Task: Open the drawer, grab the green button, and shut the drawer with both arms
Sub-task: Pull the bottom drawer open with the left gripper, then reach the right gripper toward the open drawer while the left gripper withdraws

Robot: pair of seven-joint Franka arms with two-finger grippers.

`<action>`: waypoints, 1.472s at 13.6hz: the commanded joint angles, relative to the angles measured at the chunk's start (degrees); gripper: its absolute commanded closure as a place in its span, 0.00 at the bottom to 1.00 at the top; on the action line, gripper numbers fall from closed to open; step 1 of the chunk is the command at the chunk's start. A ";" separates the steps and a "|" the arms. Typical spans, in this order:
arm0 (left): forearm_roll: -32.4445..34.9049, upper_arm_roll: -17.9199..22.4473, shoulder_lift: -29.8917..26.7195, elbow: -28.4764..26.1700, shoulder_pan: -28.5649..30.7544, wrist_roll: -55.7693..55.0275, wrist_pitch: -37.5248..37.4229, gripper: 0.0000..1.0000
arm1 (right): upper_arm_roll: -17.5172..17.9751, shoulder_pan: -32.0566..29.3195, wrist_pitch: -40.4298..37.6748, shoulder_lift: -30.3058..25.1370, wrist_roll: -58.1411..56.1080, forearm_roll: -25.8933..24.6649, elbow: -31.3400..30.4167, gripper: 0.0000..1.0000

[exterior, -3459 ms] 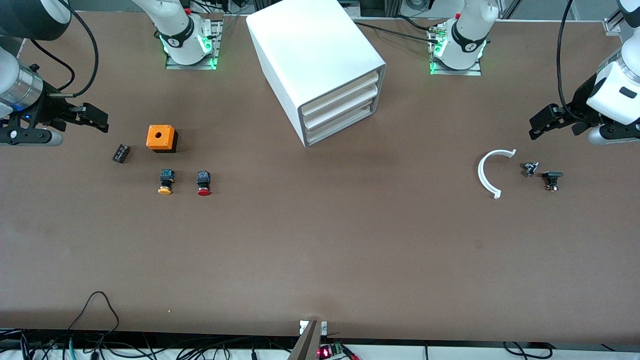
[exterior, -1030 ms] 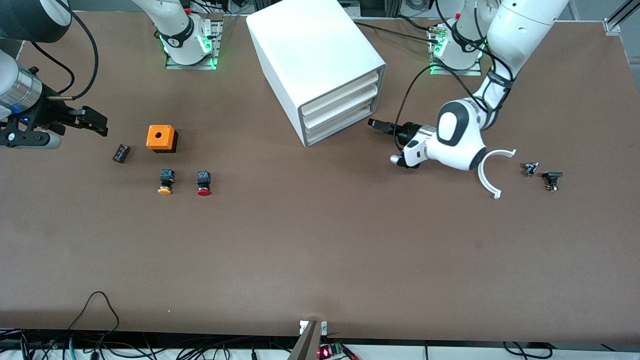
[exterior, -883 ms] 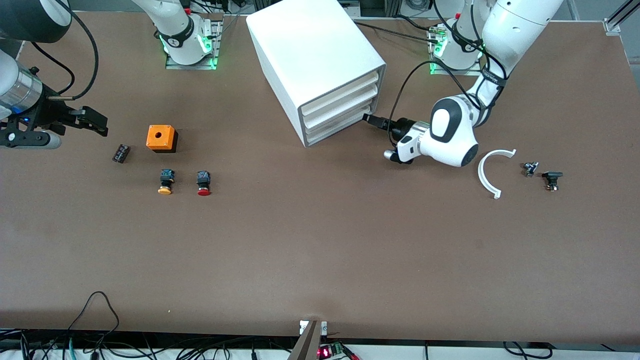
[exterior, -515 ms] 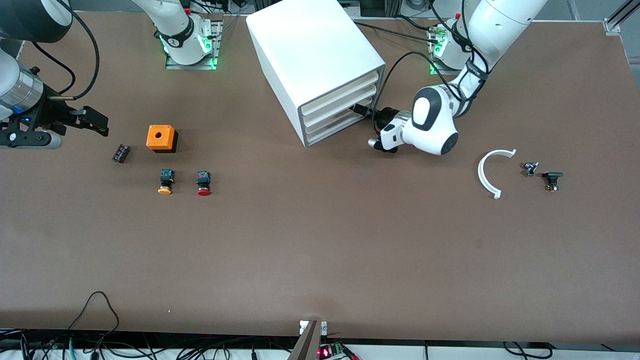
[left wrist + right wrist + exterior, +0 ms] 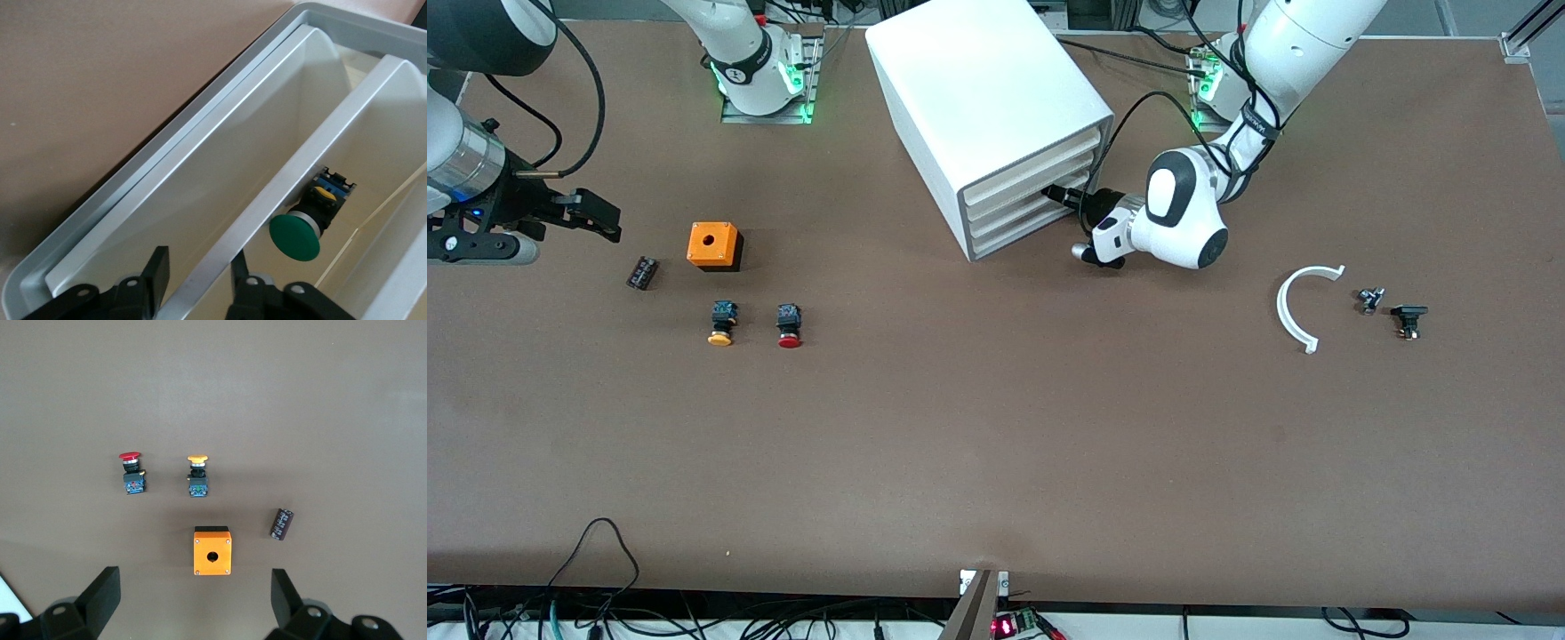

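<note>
At the big white boxy cabinet point(image 5: 996, 116), the left gripper point(image 5: 197, 283) is closing on a white drawer's front lip point(image 5: 267, 200); the green-capped push button point(image 5: 297, 235) shows inside. Opening is in hand, and next comes a straight pull outward. Over the orange box point(image 5: 212, 550), the right gripper point(image 5: 193, 593) waits, fingers spread.

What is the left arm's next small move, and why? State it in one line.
Probably pull straight back from the cabinet: the left gripper is closing on the front lip of the drawer, which is not yet pulled out, and the green button lies inside. The right gripper waits open at its end of the table.

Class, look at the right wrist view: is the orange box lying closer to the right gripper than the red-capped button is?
Yes: the orange box sits just ahead of the open right gripper, between it and the red-capped button.
</note>
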 commanded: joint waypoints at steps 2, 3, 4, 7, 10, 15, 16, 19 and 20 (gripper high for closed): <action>0.07 3.50 -0.77 -0.56 1.42 1.81 13.21 1.00 | 0.07 -0.10 -0.66 0.52 -0.62 0.70 1.30 0.00; 0.60 4.99 -0.77 -0.20 1.60 1.81 13.67 1.00 | 0.16 -0.10 -0.23 0.61 -0.62 0.70 1.30 0.00; 0.69 6.57 -0.68 1.37 1.69 1.81 13.76 1.00 | 0.16 -0.10 0.21 0.78 -0.62 0.79 1.30 0.00; 0.78 10.44 -0.59 4.01 2.04 1.90 13.85 1.00 | 0.25 0.16 2.75 2.80 -0.79 6.48 1.39 0.00; 0.52 10.54 -1.47 4.63 3.00 1.46 13.85 0.00 | 0.25 3.49 8.55 6.31 -0.79 7.03 1.48 0.00; 0.69 10.54 -10.58 4.28 8.33 1.28 13.33 0.00 | 0.34 16.14 15.50 14.92 -0.88 6.76 1.83 0.00; 0.52 10.54 -12.44 3.76 10.45 1.02 13.41 0.00 | 0.34 18.16 16.73 15.98 -0.97 7.03 1.83 0.00; 0.86 10.63 -16.40 4.63 11.53 1.72 13.85 0.00 | 0.34 26.06 21.55 19.14 -3.42 6.60 3.31 0.00; 2.52 10.80 -18.59 4.63 13.18 1.72 13.77 0.00 | 0.34 29.13 23.31 21.07 -6.48 6.59 5.67 0.00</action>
